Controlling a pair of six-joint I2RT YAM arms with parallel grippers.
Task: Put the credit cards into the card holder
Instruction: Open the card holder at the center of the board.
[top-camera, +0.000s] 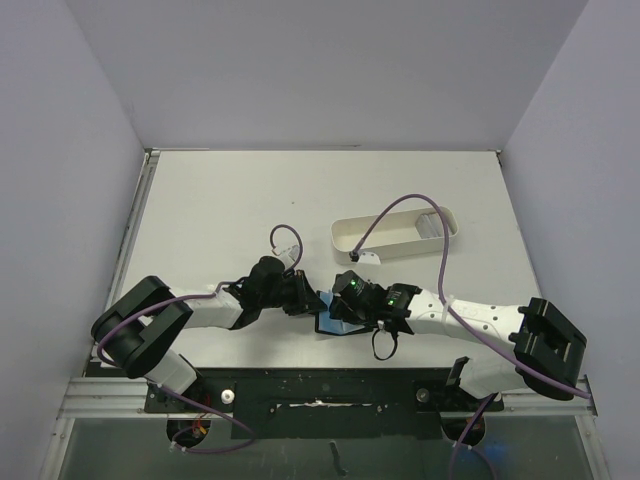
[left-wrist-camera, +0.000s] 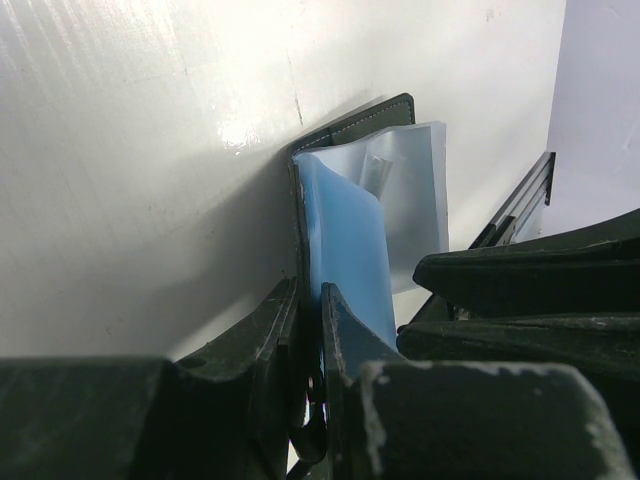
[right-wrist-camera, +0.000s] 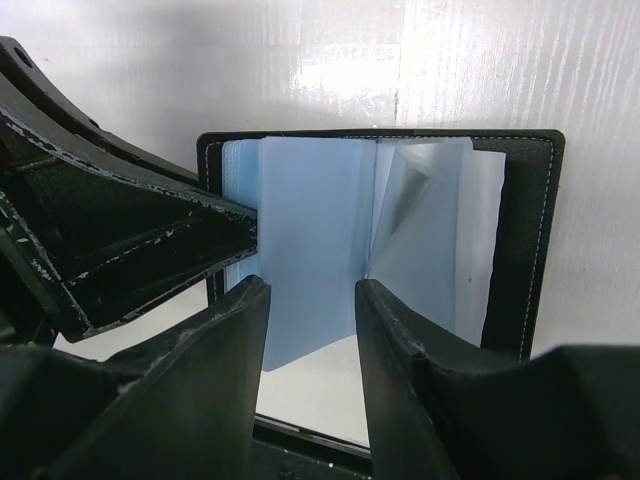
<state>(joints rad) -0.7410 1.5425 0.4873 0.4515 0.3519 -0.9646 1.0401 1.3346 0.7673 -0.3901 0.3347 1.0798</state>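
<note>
Left wrist view, bottom centre: the left gripper (left-wrist-camera: 312, 330) is clenched almost fully, pinching one edge of the open card holder (left-wrist-camera: 360, 115) where black cover meets blue pocket. Right wrist view, lower middle: the right gripper (right-wrist-camera: 310, 295) stands about half open, holding nothing, its parted fingers over the holder's pale blue pocket. The pocket lies over the left half of the holder, its lower end past the holder's bottom edge. A clear plastic sleeve (right-wrist-camera: 415, 215) curls up just right of it. Overhead, both arms lie low and stretched inward from the bottom corners, meeting lower centre on the white table (top-camera: 230, 200). A white tray (top-camera: 345, 238) sits upper right of them.
</note>
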